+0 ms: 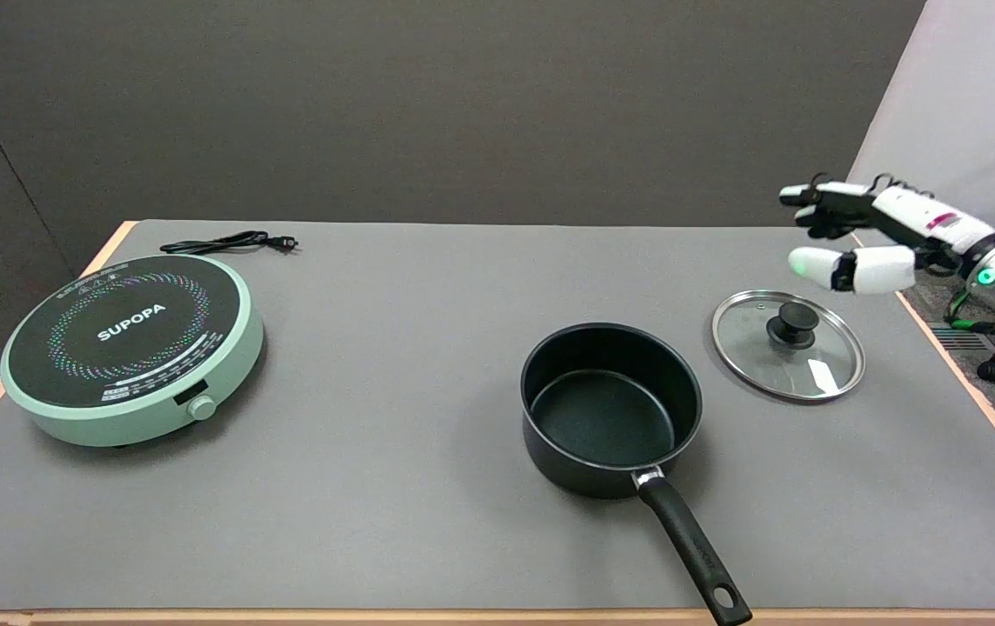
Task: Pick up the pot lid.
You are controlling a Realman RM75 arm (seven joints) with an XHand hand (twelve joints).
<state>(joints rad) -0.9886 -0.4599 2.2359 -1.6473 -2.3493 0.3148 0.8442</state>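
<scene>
The tabletop (428,278) is covered by a grey, matte, slightly textured sheet; a pale wooden border is seen along its left, right and near edges. A dark brown-grey wall is seen behind the far edge, and a lighter wall panel at the upper right. Past the right edge, patterned floor and a castor on a metal leg (991,369) are visible.

The pot lid (787,345), glass with a metal rim and a black knob, is lying flat near the right edge, knob upward, just to the right of the black saucepan (611,409) and apart from it. The saucepan is standing upright and empty, its handle pointed toward the near edge.

The right hand (854,235) is held in the air over the far right corner, above and beyond the lid, not touching it. Its fingers are spread apart and extended toward the left; nothing is held.

A mint-green induction cooker (132,348), marked SUPOPA, is placed by the left edge. A black power cord (228,243) is lying behind it at the far edge.
</scene>
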